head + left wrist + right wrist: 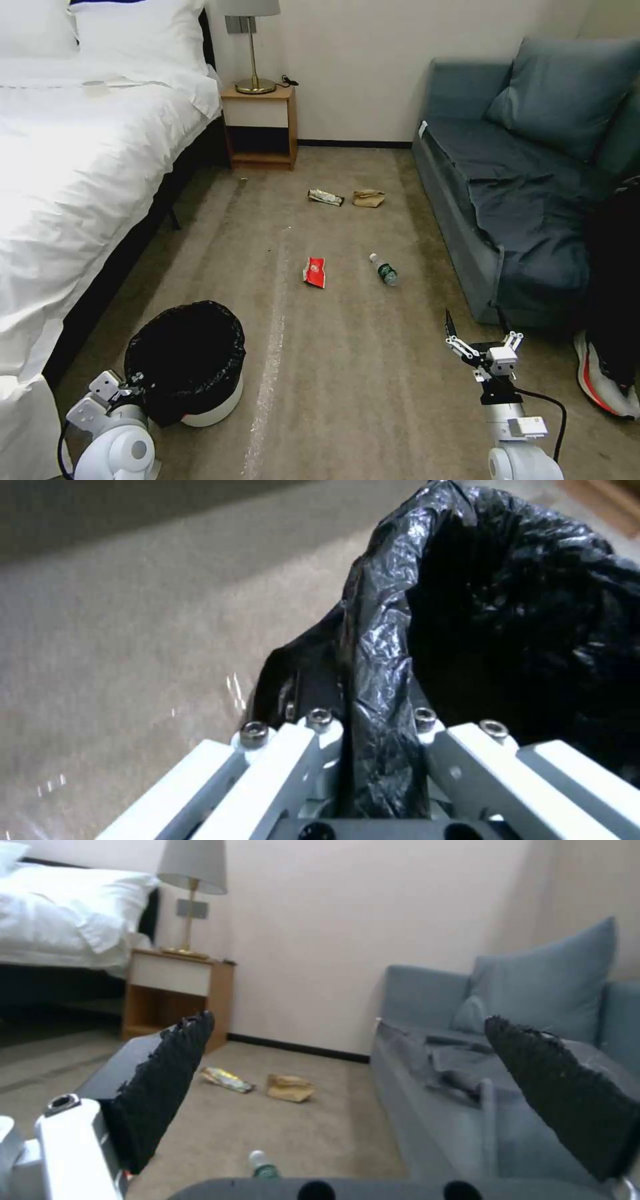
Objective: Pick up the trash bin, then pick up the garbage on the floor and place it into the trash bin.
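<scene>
left hand (377, 760) pinches trash bin (200, 373) liner, seen from its wrist.

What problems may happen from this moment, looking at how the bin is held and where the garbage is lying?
1. The left gripper pinches the trash bin by one bag-covered edge; the thin black liner may slip or tear.
2. Held at one side, the bin may tilt.
3. The bottle lies on its side near the sofa and may roll when the open right gripper touches it.
</scene>
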Motion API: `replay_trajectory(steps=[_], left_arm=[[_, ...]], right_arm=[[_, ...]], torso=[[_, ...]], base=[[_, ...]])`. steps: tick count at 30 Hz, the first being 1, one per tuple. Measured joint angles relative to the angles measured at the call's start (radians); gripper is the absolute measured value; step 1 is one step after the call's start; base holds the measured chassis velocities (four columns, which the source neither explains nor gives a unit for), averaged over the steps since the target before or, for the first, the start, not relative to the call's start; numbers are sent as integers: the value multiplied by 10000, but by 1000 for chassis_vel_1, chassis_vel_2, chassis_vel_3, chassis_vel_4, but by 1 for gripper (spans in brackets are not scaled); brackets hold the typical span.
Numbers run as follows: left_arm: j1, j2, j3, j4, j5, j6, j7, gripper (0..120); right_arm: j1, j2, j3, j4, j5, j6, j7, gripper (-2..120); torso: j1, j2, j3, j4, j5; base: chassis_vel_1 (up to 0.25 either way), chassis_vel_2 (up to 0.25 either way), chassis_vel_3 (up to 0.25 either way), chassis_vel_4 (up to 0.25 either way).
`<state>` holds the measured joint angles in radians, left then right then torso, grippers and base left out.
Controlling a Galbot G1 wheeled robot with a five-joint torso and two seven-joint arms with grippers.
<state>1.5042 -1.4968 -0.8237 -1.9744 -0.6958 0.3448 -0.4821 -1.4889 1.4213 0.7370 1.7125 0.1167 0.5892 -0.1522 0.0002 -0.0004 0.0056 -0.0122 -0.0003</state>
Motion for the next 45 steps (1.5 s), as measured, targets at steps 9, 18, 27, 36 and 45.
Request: replay_trajectory(steps=[9, 18, 27, 36, 45], left_arm=[[101, 104, 172, -665, 1848, -207, 989, 4], [-99, 189, 366, -1222, 2647, -82, 1249, 4], [-259, 254, 571, -1631, 3669, -114, 1551, 4], [-314, 264, 824, -1950, 3921, -121, 1579, 4], [-191, 174, 826, -2036, 4114, -249, 1620, 4]], right_arm=[[236, 14, -88, -49, -683, -19, 1916, 100], [456, 12, -25, -92, -1161, 198, 2302, 100], [588, 81, -95, -194, -1406, 372, 2124, 100], [669, 65, -28, -112, -1175, 329, 2088, 100], [650, 87, 150, -133, -1023, 340, 1919, 100]], torso=[[0, 0, 0, 2, 2], [0, 0, 0, 1, 2], [0, 0, 0, 2, 2], [0, 0, 0, 2, 0], [0, 0, 0, 2, 1]], base=[[0, 0, 0, 0], [0, 0, 0, 0], [0, 0, 0, 0], [0, 0, 0, 0], [0, 0, 0, 0]])
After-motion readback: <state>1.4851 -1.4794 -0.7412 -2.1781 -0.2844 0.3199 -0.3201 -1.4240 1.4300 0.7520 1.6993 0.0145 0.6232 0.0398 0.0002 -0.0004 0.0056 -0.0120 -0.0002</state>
